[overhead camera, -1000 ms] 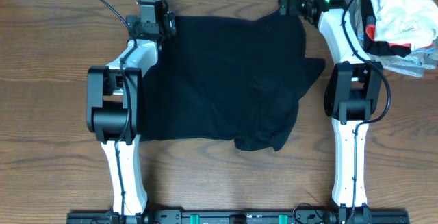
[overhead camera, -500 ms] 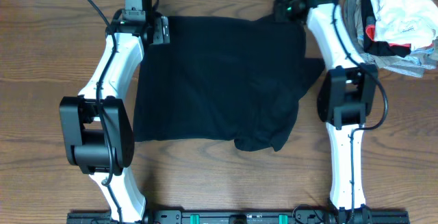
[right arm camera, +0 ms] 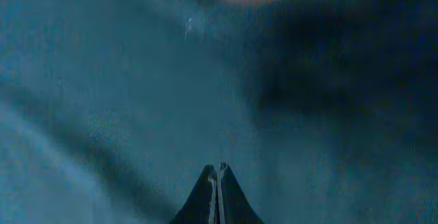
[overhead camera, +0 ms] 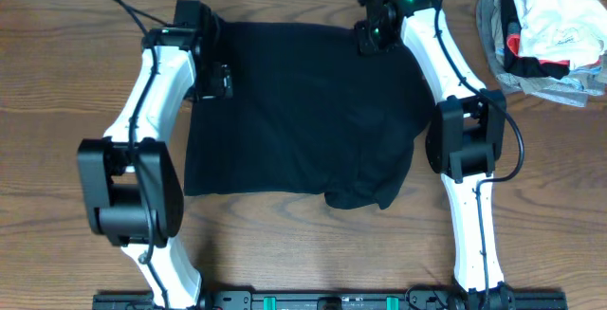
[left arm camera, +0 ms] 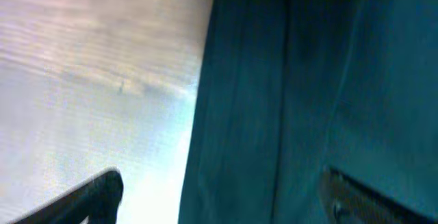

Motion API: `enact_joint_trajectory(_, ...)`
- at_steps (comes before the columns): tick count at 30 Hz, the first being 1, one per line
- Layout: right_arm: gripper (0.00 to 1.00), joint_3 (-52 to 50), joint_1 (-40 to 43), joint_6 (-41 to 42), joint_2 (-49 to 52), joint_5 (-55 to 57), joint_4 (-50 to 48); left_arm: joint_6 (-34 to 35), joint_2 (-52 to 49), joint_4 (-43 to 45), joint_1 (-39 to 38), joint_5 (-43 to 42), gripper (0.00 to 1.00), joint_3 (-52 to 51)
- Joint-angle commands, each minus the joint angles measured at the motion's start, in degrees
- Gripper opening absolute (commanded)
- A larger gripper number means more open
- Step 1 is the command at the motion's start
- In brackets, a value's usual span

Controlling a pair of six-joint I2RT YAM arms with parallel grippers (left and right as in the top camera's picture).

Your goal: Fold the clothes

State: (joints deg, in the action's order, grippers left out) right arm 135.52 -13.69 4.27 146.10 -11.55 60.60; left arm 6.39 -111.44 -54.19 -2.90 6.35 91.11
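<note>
Two claws sat at our thin, floppy T-shirt (overhead camera: 303, 111): left claw (overhead camera: 216, 81) apart, right claw (overhead camera: 366, 37) pinched together; we'd grab corners.

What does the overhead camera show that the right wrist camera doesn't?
Only the overhead view shows the whole black T-shirt spread on the wooden table, its lower right part bunched. It also shows the heap of garments at the far right corner and the left pincer at the shirt's left edge. Only the right wrist view shows the right pincer close up, fingertips pressed together; whether cloth is pinched between them is unclear. Both views show the shirt's dark fabric.
</note>
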Motion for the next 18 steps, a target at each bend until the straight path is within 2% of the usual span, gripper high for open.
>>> enact_joint_trajectory(1,0.01,0.17,-0.04,-0.09,-7.74,-1.20,4.48,2.23,5.35,-4.11,0.76,-1.01,0.92,0.20)
enact_joint_trajectory(7,0.06,0.17,-0.20,0.85,-15.52,-5.27,16.83,6.49,10.58,-12.50,0.79,-1.27,0.92,0.17)
enact_joint_trajectory(12,0.10,0.17,-0.72,0.83,-20.48,-1.18,25.90,7.76,15.10,-18.34,0.57,-1.29,0.92,-1.49)
enact_joint_trajectory(15,0.23,0.17,-0.87,1.77,-23.04,2.10,31.41,9.62,19.91,-18.78,0.57,-1.29,0.92,-5.97)
enact_joint_trajectory(18,0.27,0.17,-1.01,2.56,-25.09,3.96,36.35,12.24,26.18,-17.14,0.57,-1.57,0.92,-12.52)
